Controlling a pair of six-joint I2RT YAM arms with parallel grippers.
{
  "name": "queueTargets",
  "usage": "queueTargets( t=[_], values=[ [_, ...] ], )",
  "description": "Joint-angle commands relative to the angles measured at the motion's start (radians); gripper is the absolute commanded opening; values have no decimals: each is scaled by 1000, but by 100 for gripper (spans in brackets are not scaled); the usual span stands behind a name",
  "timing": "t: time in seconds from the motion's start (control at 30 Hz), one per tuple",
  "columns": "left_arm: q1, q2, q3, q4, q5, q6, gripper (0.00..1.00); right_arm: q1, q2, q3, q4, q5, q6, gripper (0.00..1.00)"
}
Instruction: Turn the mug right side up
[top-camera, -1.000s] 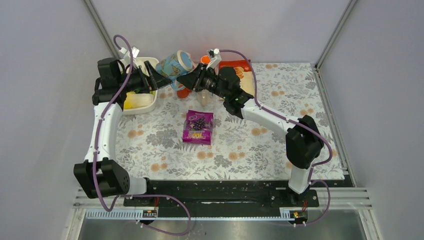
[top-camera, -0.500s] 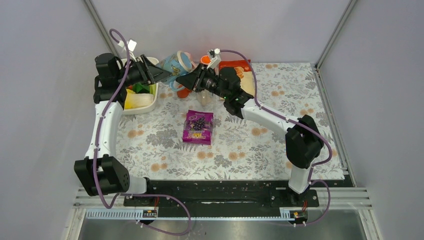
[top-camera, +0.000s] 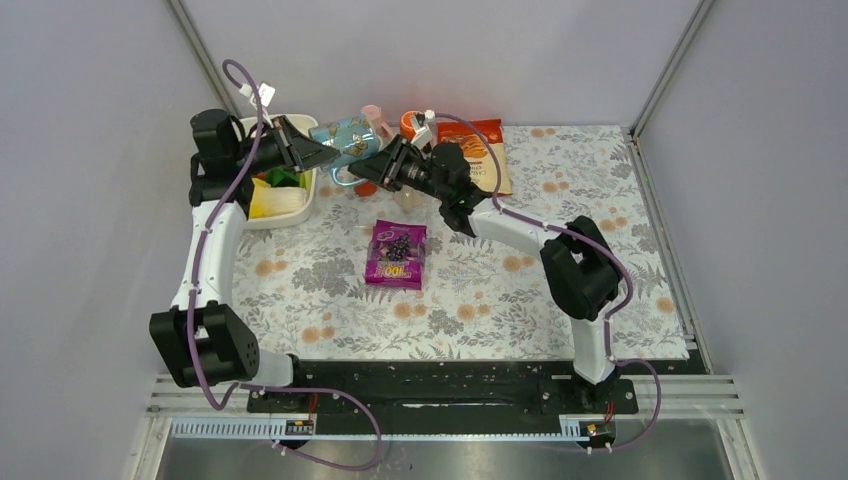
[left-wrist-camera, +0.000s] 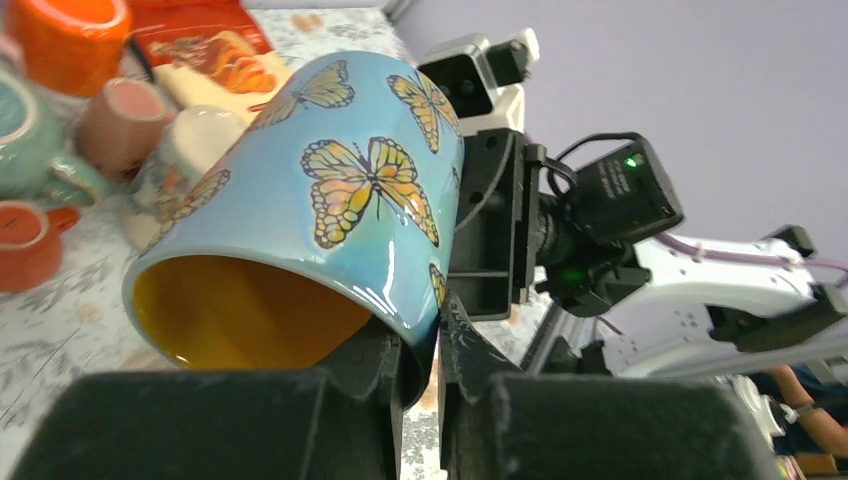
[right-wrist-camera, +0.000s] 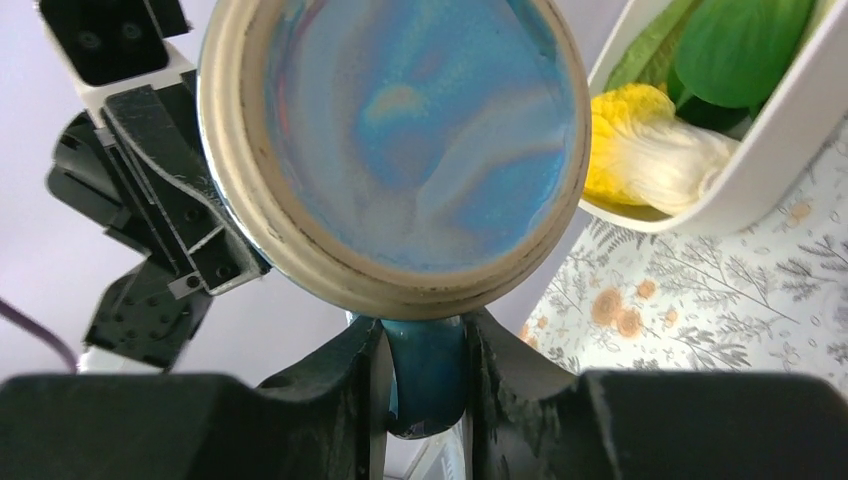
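The mug (top-camera: 345, 135) is light blue with butterflies and a yellow inside, and it hangs in the air on its side between both grippers at the back of the table. In the left wrist view the mug (left-wrist-camera: 340, 190) points its mouth at the camera, and my left gripper (left-wrist-camera: 437, 335) is shut on the rim wall, one finger inside and one outside. From the right wrist I see the mug's flat base (right-wrist-camera: 400, 140). My right gripper (right-wrist-camera: 425, 360) is shut on the mug's dark blue handle (right-wrist-camera: 425, 385). From above, the left gripper (top-camera: 325, 150) and the right gripper (top-camera: 378, 165) face each other.
A white bin (top-camera: 290, 200) with greens stands at the back left under the left arm. A purple snack packet (top-camera: 397, 254) lies mid-table. Behind the mug are a pink cup (top-camera: 372, 115), an orange cup (top-camera: 410, 120) and an orange-red packet (top-camera: 487, 135).
My left gripper has closed onto the mug's rim. The mug has swung from mouth-up-right toward lying level, and the right arm has shifted left with it.
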Motion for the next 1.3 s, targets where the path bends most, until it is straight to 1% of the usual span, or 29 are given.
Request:
queueTargets(
  t=[0.0,0.07,0.1,0.2,0.27,0.4,0.5,0.6,0.7,0.77,0.83,0.9,0.97,1.13,1.27],
  values=[
    [-18,-7,12,-237,-330,239,0,37,8,-3,57,-19,-47,15],
    [-18,-12,-20,-263,-409,323,0,40,17,-23,19,-13,-43,34],
    [-18,-13,-39,-274,-439,348,0,40,31,-32,9,-15,-38,41],
    [-20,-9,-78,-323,-526,404,0,41,73,-46,-4,-39,-19,55],
    [-20,-12,-110,-340,-573,427,0,41,96,-46,-40,-60,-27,60],
    [-21,-23,-163,-353,-634,464,0,42,126,-30,-75,-88,-33,64],
    [-20,-22,-162,-414,-745,544,0,41,117,-20,-122,-95,-68,72],
    [-20,-45,-163,-498,-869,678,0,42,81,-28,-174,-92,-132,78],
    [-19,-67,-137,-625,-975,852,0,43,35,-29,-236,-95,-207,85],
    [-6,-74,-133,-681,-1054,953,0,45,8,-22,-293,-93,-262,95],
    [23,-56,-126,-725,-1124,1023,0,45,-15,-18,-354,-88,-313,99],
    [56,-18,-121,-760,-1210,1077,0,44,-34,-10,-405,-83,-360,99],
    [102,18,-120,-766,-1254,1119,0,46,-46,-1,-454,-74,-405,99],
    [213,133,-44,-782,-1225,1168,0,45,-62,40,-571,-34,-513,99],
    [271,216,16,-805,-1156,1185,0,44,-65,86,-708,62,-634,99]
  ],
)
